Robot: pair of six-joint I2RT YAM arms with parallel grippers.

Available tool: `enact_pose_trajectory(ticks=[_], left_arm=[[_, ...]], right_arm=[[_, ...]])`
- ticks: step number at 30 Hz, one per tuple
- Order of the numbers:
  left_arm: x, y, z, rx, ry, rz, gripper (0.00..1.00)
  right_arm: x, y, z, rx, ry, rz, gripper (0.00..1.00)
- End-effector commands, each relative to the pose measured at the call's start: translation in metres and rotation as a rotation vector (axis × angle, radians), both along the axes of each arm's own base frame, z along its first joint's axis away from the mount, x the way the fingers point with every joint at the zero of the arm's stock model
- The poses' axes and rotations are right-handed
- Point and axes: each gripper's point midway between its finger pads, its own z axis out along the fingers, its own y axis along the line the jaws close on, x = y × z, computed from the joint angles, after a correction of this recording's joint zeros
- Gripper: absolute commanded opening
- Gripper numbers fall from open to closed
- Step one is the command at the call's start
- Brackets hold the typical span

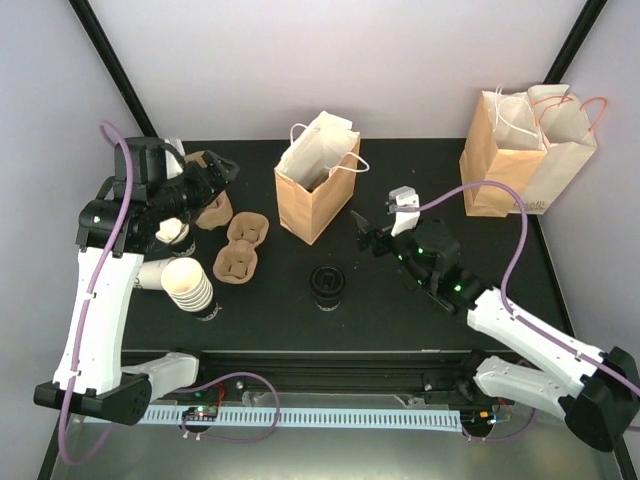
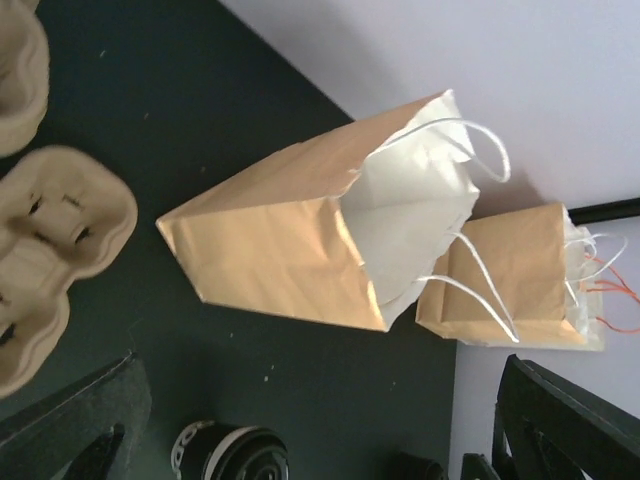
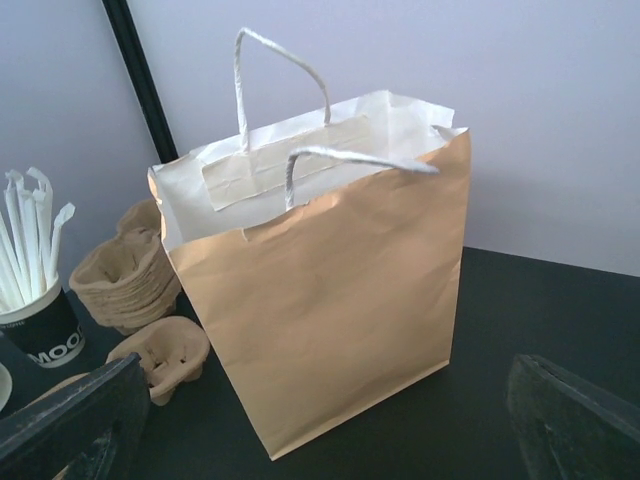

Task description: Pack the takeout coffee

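The takeout coffee (image 1: 325, 285), a small cup with a glossy black lid, stands alone on the black table (image 1: 400, 170) in front of the open brown paper bag (image 1: 318, 185). Its lid (image 2: 235, 455) shows at the bottom of the left wrist view. My left gripper (image 1: 222, 178) is open over the back left of the table, above the cup carriers, facing the bag (image 2: 300, 250). To the right of the bag my right gripper (image 1: 372, 222) is open too, aimed at the bag's side (image 3: 330, 300). Neither gripper holds anything.
Brown pulp cup carriers (image 1: 240, 245) lie left of the bag, with a stack (image 3: 125, 280) behind them. Lidless white cups (image 1: 190, 285) sit at front left. A black cup of straws (image 3: 35, 320) stands at far left. More paper bags (image 1: 525, 150) lean at back right.
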Motion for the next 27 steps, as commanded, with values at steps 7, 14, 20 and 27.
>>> enact_pose_trajectory(ticks=[7,14,20,27], left_arm=[[-0.028,-0.002,0.001,0.019,0.083,0.034,0.99],[-0.026,-0.022,0.013,0.096,0.037,-0.007,0.99],[-0.026,-0.04,0.014,0.111,0.019,-0.037,0.99],[-0.047,-0.004,0.021,0.195,0.029,0.093,0.99]], right_arm=[[-0.006,-0.026,0.01,0.03,-0.036,-0.086,1.0],[-0.004,-0.018,0.011,0.039,-0.036,-0.058,1.0],[-0.011,-0.025,0.01,0.052,-0.042,-0.061,1.0],[-0.018,-0.034,0.009,0.03,-0.031,-0.073,1.0]])
